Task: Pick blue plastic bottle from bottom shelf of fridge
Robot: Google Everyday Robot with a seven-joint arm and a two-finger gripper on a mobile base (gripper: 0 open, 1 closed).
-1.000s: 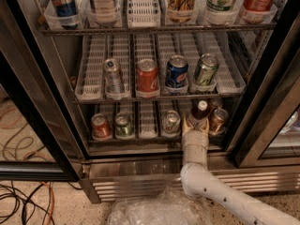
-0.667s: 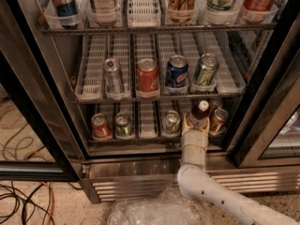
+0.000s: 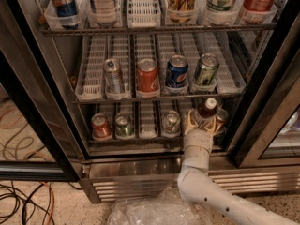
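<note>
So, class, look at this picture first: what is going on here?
A robot arm reaches into the open fridge, down to the bottom shelf. Its hand is at the blue plastic bottle, which stands upright near the right end of that shelf, beside a can. The bottle's base is hidden behind the hand, so whether it is lifted cannot be told. Three other cans stand to the left.

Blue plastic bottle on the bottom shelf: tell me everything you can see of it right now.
The blue plastic bottle is small, with a white screw cap and dark brown contents showing through clear shoulders. It stands roughly upright at the front of the bottom shelf, toward its right end, with a can close on its right. The tool sits at its lower body and hides the label; the fingers are closed around it.
</note>
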